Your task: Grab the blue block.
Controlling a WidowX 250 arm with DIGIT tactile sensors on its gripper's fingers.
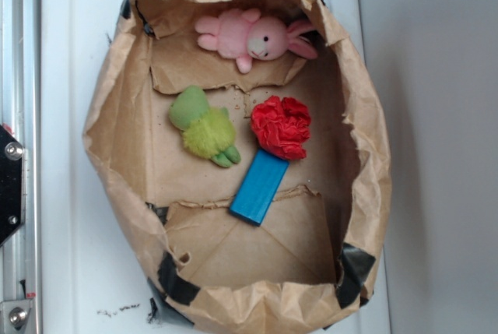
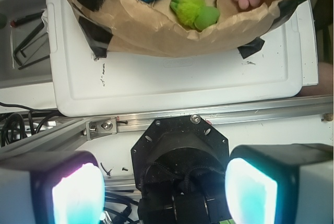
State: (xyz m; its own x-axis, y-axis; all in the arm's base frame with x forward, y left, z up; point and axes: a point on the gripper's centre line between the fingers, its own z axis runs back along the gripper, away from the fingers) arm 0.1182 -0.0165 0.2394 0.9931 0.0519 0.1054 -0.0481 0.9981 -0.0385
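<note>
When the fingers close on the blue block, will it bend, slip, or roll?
The blue block looks like a flat, straight-edged bar, so it probably stays stiff and will not roll. Its smooth face may slip a little. One end touches the red crumpled flower, which might shift when the block is lifted.

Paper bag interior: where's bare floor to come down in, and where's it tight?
Most free: the bag floor below the blue block, between the taped corners. Smaller patches: left of the green plush, and right of the red crumpled ball toward the wall. Crowded: the centre, where ball overlaps the block and plush sits close. The pink bunny fills the top edge.
</note>
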